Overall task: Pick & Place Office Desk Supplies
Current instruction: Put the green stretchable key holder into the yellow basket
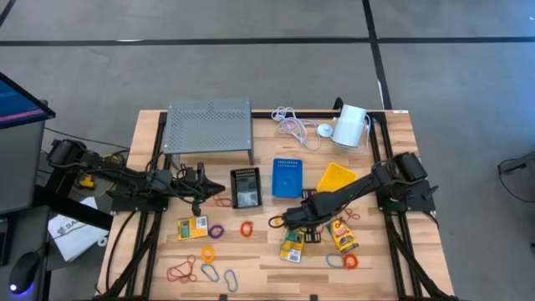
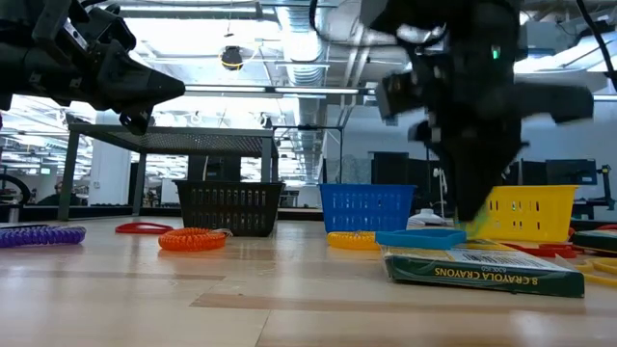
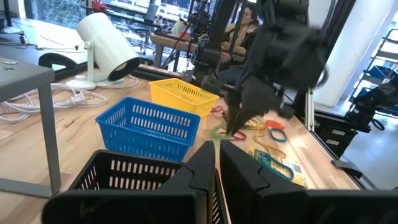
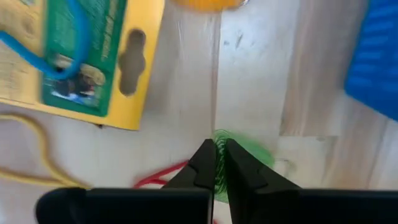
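Green loop [image 4: 219,160] beside crayon packet [image 4: 81,59], blue bin [image 4: 373,59].

Right gripper [image 3: 231,132] pinches green loop [image 3: 216,132] beside blue bin [image 3: 149,126].

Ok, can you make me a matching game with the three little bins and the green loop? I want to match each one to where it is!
Things:
1. black bin
2. blue bin
3. yellow bin
4. green loop

Places:
a. pinched in the shut right gripper
b. in the middle of the row of bins
c. at the end of the row right by the left gripper
d. at the end of the row farthest from the left gripper

Right pairs: 1-c, 2-b, 3-d, 4-a.
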